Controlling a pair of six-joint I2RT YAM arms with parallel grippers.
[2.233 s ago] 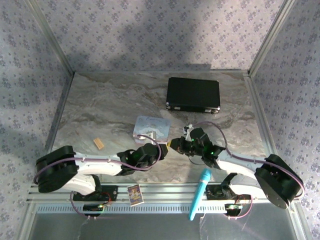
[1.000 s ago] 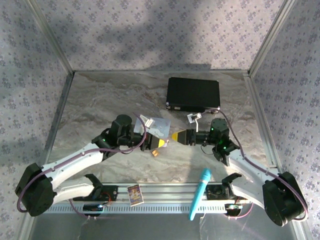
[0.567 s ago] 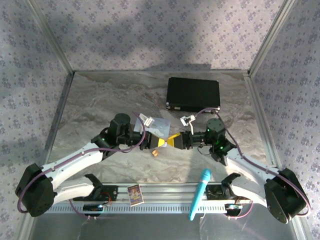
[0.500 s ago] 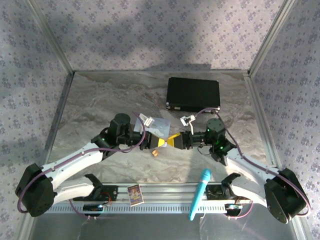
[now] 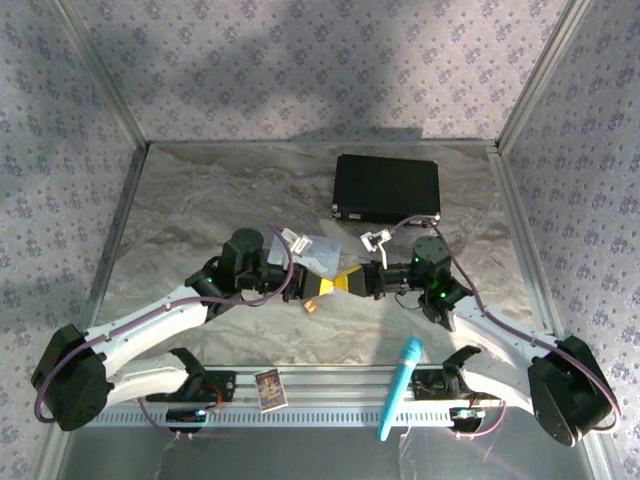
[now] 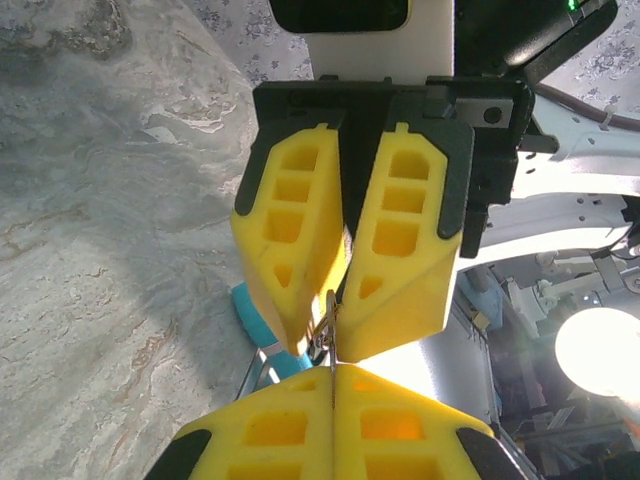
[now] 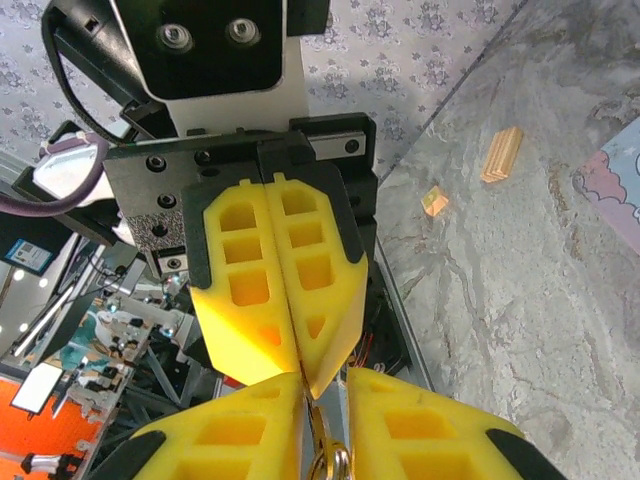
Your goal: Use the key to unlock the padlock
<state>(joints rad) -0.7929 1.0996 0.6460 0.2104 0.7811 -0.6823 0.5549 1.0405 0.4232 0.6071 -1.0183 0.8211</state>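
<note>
Top external: your left gripper (image 5: 318,288) and right gripper (image 5: 352,283) meet tip to tip mid-table; whatever sits between is too small to see. Left wrist: left fingers (image 6: 270,430) clench a thin metal sliver, apparently the key (image 6: 329,310). Right wrist: right fingers (image 7: 420,440) flank it narrowly; you cannot tell whether they grip.

Pincer tips met above the table: hidden and clipped items noted.

From above, whatever sits where the left pincer (image 5: 325,287) and right pincer (image 5: 345,283) meet is too small to be resolved. In the left wrist view a thin metal sliver (image 6: 330,312) is mostly buried between the yellow pads; key or padlock cannot be decided. In the right wrist view a brass-coloured loop (image 7: 336,464) is cut by the bottom edge. A teal object (image 6: 258,318) is largely hidden behind the right pincer.
</note>
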